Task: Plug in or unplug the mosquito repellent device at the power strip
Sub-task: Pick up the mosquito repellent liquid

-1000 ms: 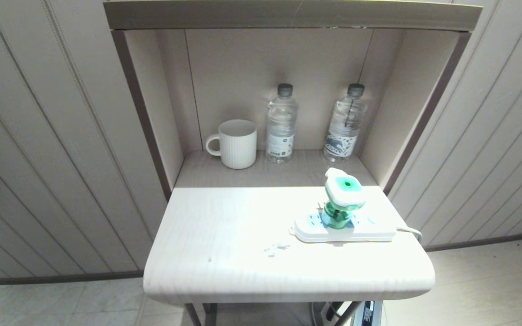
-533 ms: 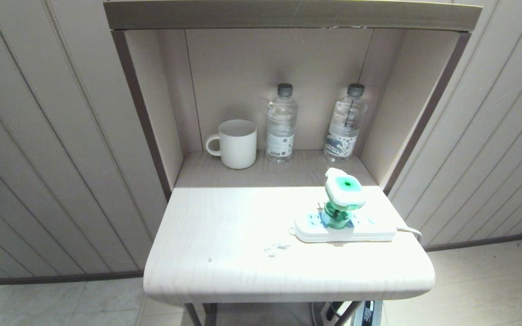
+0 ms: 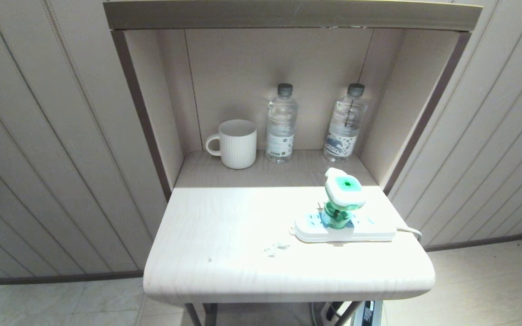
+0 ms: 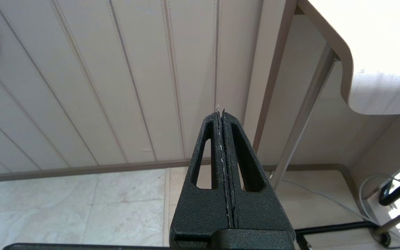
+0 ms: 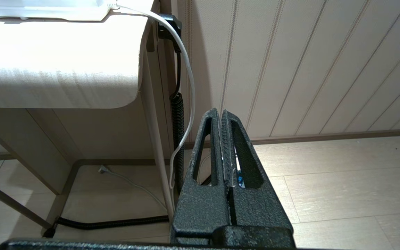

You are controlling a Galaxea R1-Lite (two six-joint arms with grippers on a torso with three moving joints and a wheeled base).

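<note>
since both the left gripper (image 4: 222,114) and right gripper (image 5: 221,113) hung clenched below the table (image 3: 224,271), the mosquito repellent device (image 3: 343,199), upright on the power strip (image 3: 369,232), could topple if bumped.

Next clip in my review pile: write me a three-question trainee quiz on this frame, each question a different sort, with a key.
1. True or false: the mosquito repellent device stands on the power strip.
2. What stands left of the two water bottles in the alcove? A) a white mug B) a kettle C) a bowl
3. Fill in: the left gripper and the right gripper both hang below the table edge with fingers ____.

Key: 1 true; 2 A, the white mug; 3 shut.
</note>
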